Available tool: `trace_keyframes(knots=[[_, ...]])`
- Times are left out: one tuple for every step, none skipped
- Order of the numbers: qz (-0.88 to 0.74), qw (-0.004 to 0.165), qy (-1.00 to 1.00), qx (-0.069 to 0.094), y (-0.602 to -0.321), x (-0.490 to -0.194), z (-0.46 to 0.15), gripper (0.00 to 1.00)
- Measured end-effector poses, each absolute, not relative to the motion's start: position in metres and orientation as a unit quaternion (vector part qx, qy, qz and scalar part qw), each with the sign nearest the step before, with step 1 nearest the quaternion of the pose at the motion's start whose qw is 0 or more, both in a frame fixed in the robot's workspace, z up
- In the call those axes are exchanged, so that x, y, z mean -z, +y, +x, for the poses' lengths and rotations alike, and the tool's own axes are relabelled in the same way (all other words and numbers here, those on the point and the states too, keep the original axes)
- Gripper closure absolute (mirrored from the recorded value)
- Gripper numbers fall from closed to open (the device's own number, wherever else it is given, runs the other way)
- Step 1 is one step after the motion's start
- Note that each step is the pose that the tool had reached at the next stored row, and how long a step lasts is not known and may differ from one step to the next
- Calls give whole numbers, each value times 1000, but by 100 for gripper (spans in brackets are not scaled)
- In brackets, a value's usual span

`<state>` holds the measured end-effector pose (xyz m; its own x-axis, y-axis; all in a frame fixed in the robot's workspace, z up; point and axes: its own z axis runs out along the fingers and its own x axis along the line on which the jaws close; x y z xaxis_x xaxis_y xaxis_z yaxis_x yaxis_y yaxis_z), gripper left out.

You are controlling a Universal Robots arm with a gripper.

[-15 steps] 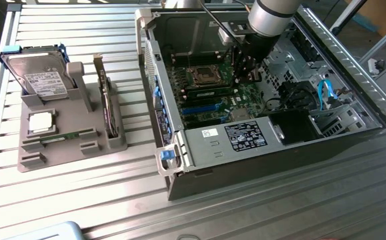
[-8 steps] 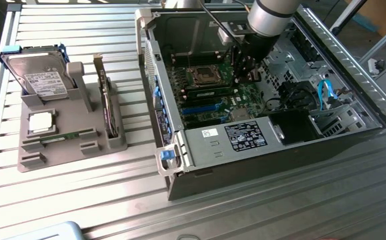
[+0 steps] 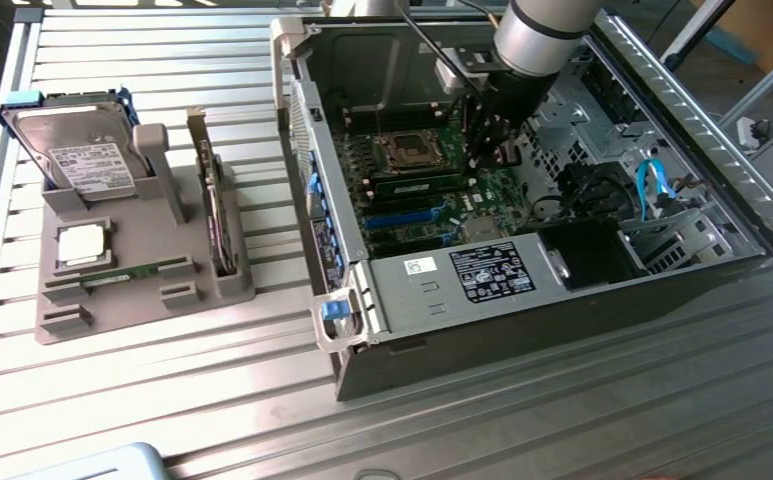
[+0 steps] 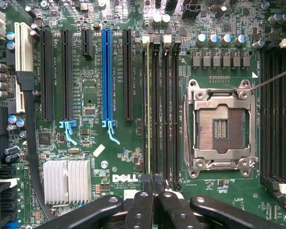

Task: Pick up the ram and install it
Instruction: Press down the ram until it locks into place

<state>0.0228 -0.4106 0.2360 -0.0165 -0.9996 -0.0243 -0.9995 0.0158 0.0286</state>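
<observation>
One arm [image 3: 546,35] reaches down into the open computer case [image 3: 317,150], which lies on the slatted metal bench [image 3: 520,420] toward the exterior view's right. Its dark tool [image 4: 156,193] hangs over the motherboard [image 4: 114,157], beside the processor socket [image 4: 222,126]. The tool is clenched: in the wrist view its two fingers [image 4: 142,205] meet with nothing visible between them, poised just above one end of the row of four memory slots. The ram [image 4: 148,105] appears there edge-on, as a thin pale green line standing in the memory slot nearest the black and blue expansion slots [image 4: 106,71]. The three memory slots between it and the socket look dark. The fingertips are close to the end of the ram, but I cannot tell whether they touch it. A ribbed silver heatsink [image 4: 66,180] sits on the board near the ends of the expansion slots. At the exterior view's left, well apart from the case, a grey holder [image 3: 133,315] rests on the bench. It carries a silver hard drive [image 3: 86,150] propped up at its back and an upright expansion card [image 3: 207,195] along its side nearest the case. Another narrow green stick [image 3: 133,272] lies low in a groove near its front.
</observation>
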Motion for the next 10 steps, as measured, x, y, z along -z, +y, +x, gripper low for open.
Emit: trace_keyframes(knots=[[701,1,-713,19,-411,-236,23,89],[701,1,-713,19,-411,-236,23,89],[701,1,-713,19,-411,-235,23,89],[701,1,-713,19,-411,-235,23,89],[701,1,-713,19,-411,-235,23,89],[701,1,-713,19,-411,-235,23,89],[701,1,-713,19,-411,-235,23,89],[701,1,-713,19,-411,-235,23,89],[701,1,-713,19,-411,-234,23,89],[701,1,-713,19,-411,-234,23,89]])
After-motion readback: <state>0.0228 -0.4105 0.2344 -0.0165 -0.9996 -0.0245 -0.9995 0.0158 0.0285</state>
